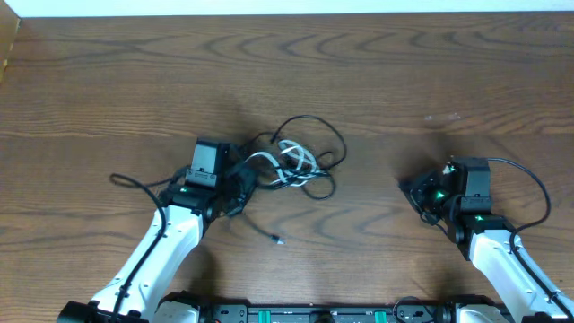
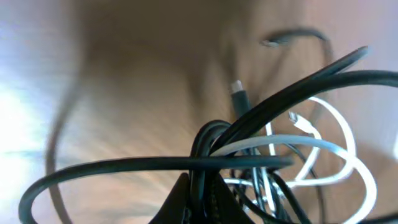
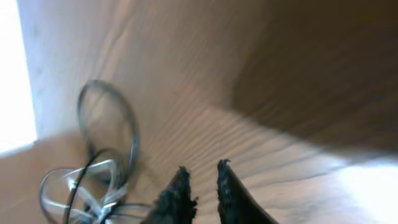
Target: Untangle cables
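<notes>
Few cables [image 1: 294, 166] bunched ctr table [image 1: 404, 72], edges far

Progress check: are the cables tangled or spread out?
Tangled. The cables sit in one bunch, black loops crossing the white cable, gathered at the left gripper.

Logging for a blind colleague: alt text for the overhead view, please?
The left end effector grips the left edge of the black and white cables tangled on the wooden table; the right end effector sits apart to the right, holding nothing.
</notes>
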Robot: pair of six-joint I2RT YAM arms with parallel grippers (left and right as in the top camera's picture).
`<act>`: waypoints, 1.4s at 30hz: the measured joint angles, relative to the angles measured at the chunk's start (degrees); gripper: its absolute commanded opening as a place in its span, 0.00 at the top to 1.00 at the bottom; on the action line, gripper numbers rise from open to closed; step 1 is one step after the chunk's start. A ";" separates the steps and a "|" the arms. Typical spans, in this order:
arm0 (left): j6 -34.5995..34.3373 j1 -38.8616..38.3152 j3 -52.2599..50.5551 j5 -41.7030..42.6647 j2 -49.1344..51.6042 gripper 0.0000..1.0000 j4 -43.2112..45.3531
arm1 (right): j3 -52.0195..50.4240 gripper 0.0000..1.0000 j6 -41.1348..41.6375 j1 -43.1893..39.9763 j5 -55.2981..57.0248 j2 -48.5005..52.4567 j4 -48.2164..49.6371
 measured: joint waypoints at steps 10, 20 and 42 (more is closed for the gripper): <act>4.52 -5.88 -0.02 4.68 0.00 0.92 12.52 | -0.02 0.55 -8.04 3.69 -26.36 -0.02 4.07; 4.98 -10.32 -0.02 4.52 0.00 0.92 17.20 | -0.02 0.32 0.63 19.04 -24.79 -0.02 7.78; 5.09 -15.45 -0.02 3.98 0.00 0.92 17.03 | -0.07 0.74 17.99 31.08 7.04 -0.07 18.80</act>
